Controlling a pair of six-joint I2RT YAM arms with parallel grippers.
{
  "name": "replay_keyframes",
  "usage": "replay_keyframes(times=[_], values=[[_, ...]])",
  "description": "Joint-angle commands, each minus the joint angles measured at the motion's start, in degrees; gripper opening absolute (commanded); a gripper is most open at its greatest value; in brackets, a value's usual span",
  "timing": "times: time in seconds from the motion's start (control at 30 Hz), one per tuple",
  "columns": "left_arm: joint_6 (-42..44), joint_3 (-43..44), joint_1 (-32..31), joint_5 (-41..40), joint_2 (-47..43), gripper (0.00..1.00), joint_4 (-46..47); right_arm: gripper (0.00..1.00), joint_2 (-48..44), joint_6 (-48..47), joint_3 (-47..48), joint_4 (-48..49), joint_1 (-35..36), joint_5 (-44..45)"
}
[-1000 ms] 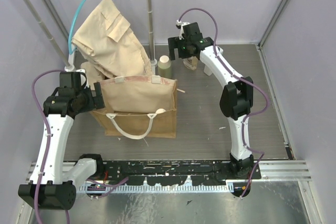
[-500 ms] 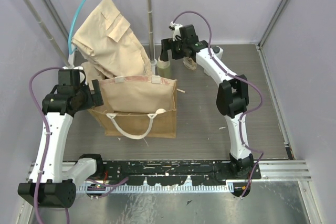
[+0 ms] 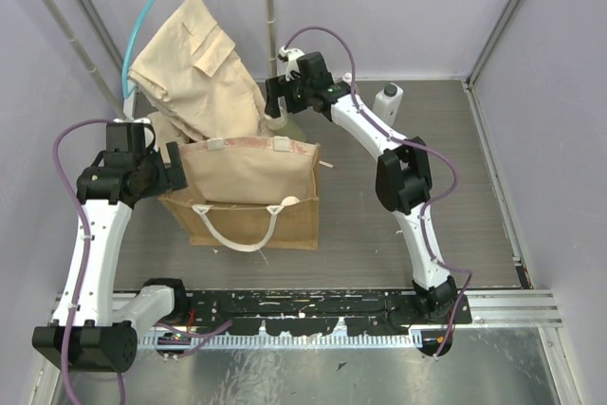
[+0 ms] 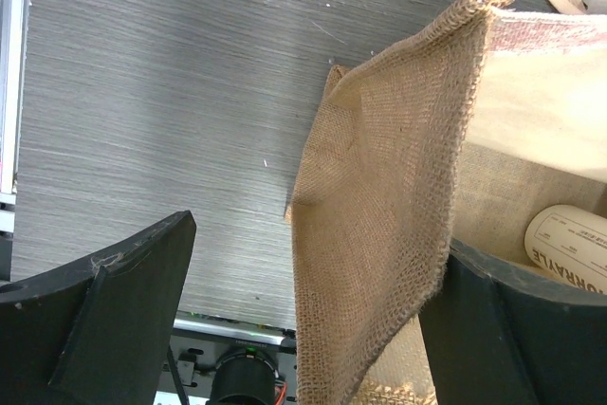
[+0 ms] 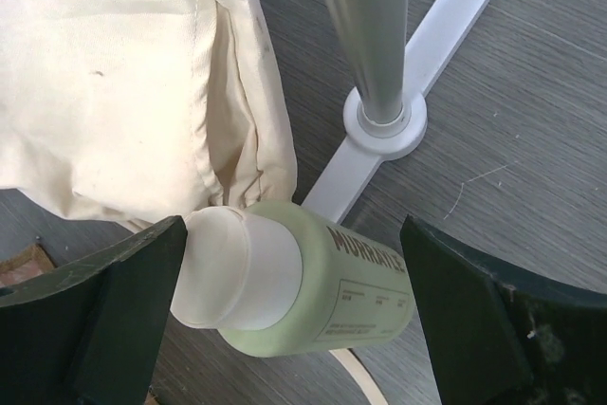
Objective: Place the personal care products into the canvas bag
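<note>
- Top external: the right gripper (image 3: 282, 107) has swung over the last second from about 1 o'clock of the canvas bag (image 3: 248, 218) to its 12 o'clock. It now sits over the olive-green bottle (image 3: 297, 126), which stands just beyond the bag's back rim. The shift uncovers the flat white bottle (image 3: 387, 100) at the bag's 2 o'clock. The left gripper (image 3: 174, 170) is unmoved at the bag's 9 o'clock end.
- Left wrist: jaws spread, straddling the bag's side wall, which lies against the 3 o'clock finger. The cream-beige bottle (image 4: 567, 242) lies inside the bag.
- Right wrist: jaws spread either side of the olive-green bottle, not yet pinching; its cap is at the 9 o'clock finger. The garment (image 5: 114, 73) hangs at 10 o'clock and the rack pole (image 5: 365, 35) at 12.
- Judgement: the finger is tipping the bottle, so the gripper needs to back off before closing. Three bottles are seen still outside the bag.
</note>
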Motion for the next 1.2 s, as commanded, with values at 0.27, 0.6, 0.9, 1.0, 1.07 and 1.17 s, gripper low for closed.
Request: replay_keyframes(times=[0.27, 0.6, 0.9, 1.0, 1.07, 1.17], values=[[-0.1, 1.1, 0.0, 0.7, 0.3, 0.98, 2.1, 1.0, -2.8, -4.6, -6.9, -7.1, -4.1, 9.6], [-0.2, 1.0, 0.0, 0.9, 0.3, 0.98, 2.2, 1.0, -5.4, -4.5, -9.8, -7.2, -4.9, 8.4], [-0.2, 1.0, 0.0, 1.0, 0.1, 0.98, 2.1, 1.0, -11.0, -4.6, -12.2, -5.5, -4.8, 9.5], [-0.4, 1.0, 0.0, 1.2, 0.1, 0.98, 2.1, 1.0, -11.2, -5.6, -10.4, -7.5, -4.8, 11.7], [-0.5, 1.0, 0.0, 1.3, 0.1, 0.98, 2.2, 1.0, -11.7, -6.2, -9.2, -8.8, -4.9, 12.7], [-0.4, 1.2, 0.0, 1.2, 0.4, 0.98, 2.3, 1.0, -13.9, -6.2, -9.3, -9.3, -4.8, 12.2]])
